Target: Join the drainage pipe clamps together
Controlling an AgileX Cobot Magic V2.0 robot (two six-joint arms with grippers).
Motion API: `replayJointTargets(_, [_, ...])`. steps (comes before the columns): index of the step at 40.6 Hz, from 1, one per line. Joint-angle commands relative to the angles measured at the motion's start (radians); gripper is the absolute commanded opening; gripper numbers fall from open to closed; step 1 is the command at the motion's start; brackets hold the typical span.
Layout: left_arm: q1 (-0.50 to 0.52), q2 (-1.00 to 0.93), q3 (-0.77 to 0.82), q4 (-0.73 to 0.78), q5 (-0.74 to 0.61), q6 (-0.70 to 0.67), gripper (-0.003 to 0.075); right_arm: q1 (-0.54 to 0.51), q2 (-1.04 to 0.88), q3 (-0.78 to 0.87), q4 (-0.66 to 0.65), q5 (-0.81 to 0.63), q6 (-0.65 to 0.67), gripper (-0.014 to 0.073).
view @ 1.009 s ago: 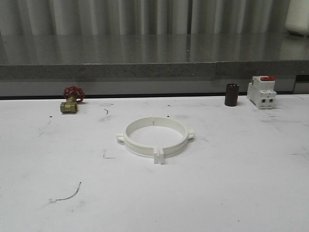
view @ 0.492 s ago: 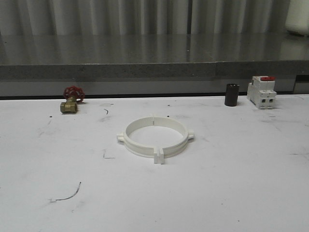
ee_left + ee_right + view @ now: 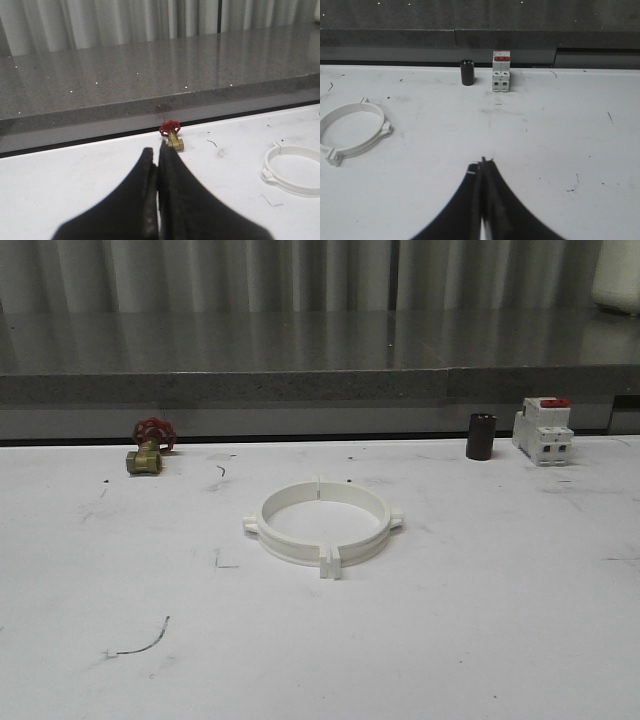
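Note:
The two white drainage pipe clamps [image 3: 322, 522] lie flat in the middle of the white table, their halves set together as one wide ring with end tabs meeting at the front and back and a nub on each side. Part of the ring [image 3: 295, 169] appears in the left wrist view, and the ring [image 3: 351, 131] appears in the right wrist view. My left gripper [image 3: 157, 150] is shut with nothing in it, above bare table well away from the ring. My right gripper [image 3: 483, 163] is also shut and empty, apart from the ring.
A brass valve with a red handwheel [image 3: 148, 449] sits at the back left. A dark cylinder [image 3: 480, 436] and a white breaker with a red top [image 3: 543, 430] stand at the back right. A grey stone ledge [image 3: 320, 385] runs along the table's far edge.

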Motion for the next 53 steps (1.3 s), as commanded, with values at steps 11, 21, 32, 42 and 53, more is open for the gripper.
replayJointTargets(11, [0.15,-0.148,0.169,-0.159,-0.123,0.079,-0.002,-0.003,0.008,-0.025,-0.025,-0.081,-0.011,-0.0116])
replayJointTargets(21, [0.206,-0.154,0.305,-0.163,-0.254,0.079,-0.002,-0.003,0.008,-0.025,-0.025,-0.081,-0.011,-0.0116])
replayJointTargets(32, [0.206,-0.154,0.306,-0.172,-0.252,0.079,-0.002,-0.003,0.008,-0.025,-0.025,-0.081,-0.011,-0.0116])
replayJointTargets(42, [0.206,-0.154,0.306,-0.172,-0.252,0.079,-0.002,-0.003,0.008,-0.025,-0.025,-0.081,-0.011,-0.0116])
replayJointTargets(53, [0.206,-0.154,0.306,-0.172,-0.252,0.079,-0.002,-0.003,0.008,-0.025,-0.025,-0.081,-0.011,-0.0116])
